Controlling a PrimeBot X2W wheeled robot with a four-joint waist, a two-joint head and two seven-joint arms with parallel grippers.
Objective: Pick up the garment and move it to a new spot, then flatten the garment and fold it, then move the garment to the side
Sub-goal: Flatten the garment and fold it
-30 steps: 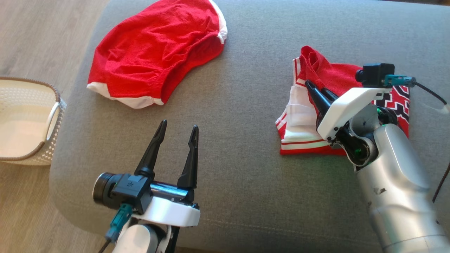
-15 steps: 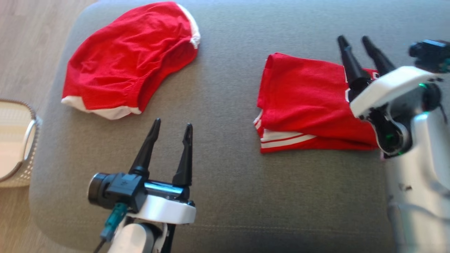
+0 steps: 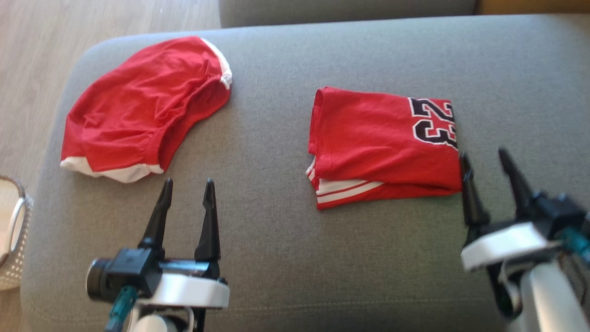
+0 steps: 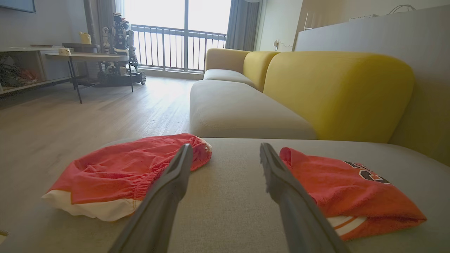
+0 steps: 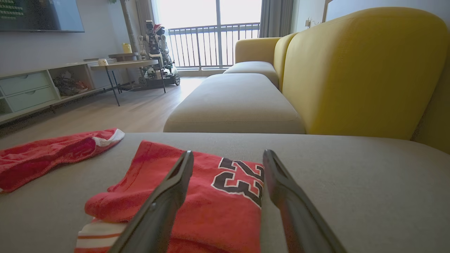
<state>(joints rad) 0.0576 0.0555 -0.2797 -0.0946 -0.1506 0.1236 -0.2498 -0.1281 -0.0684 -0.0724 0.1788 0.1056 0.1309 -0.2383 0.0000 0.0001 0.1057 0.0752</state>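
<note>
Nearest, the left gripper (image 3: 189,182) and right gripper (image 3: 483,154) stand spread, empty. Just past the right one, the jersey (image 3: 382,143) lies folded on the cushion (image 3: 276,258). I'd pinch every layer at its near edge, keeping clear of the shorts (image 3: 143,106).

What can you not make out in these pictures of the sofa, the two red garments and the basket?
Basket: head view, cut off by the left edge, so most of its inside is out of frame.
Folded jersey: head view, its top layer covers the layers beneath.
Jersey's number: left wrist view, seen at too flat an angle to read.
Red shorts: right wrist view, cut off by the left edge.
</note>
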